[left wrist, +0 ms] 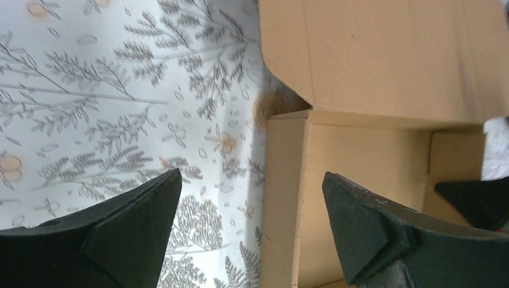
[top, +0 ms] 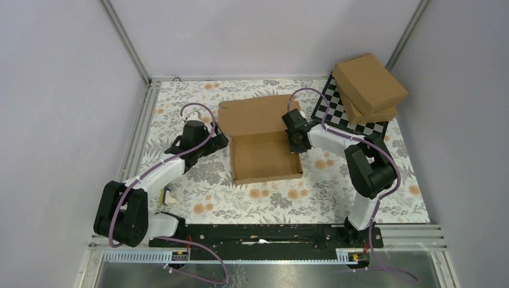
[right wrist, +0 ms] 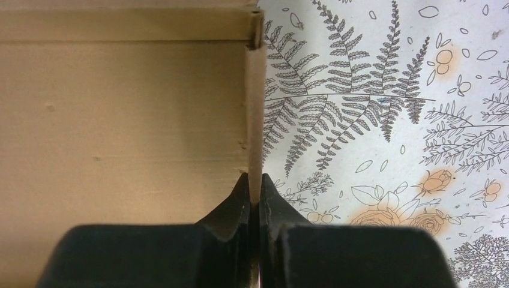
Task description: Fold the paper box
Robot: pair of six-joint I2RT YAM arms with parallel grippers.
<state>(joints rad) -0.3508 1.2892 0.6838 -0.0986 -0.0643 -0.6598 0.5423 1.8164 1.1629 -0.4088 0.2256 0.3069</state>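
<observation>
The jaws of the right gripper [right wrist: 255, 183] were pressed together on the thin right side wall [right wrist: 254, 120] of the plain brown cardboard paper box [top: 264, 157]. They pinched its top edge, with one finger inside the tray and one outside. The jaws of the left gripper [left wrist: 252, 175] were spread wide and held nothing. They hung just outside the left side wall [left wrist: 282, 198] near the far left corner.

The box lay in the middle of the white floral tablecloth [top: 270, 201]. Its tray was standing and its flat lid panel [top: 252, 117] was open on the far side.

The step in hand seemed to be to hold the box firm while the lid is closed. To do it well, the right pinch should only steady the wall and not drag the light box. The left jaws should go on to the left edge of the lid and close gently, because thin cardboard creases easily when twisted.

The two ready-made brown cardboard boxes [top: 367, 84], stacked at the far right, stood well apart.
</observation>
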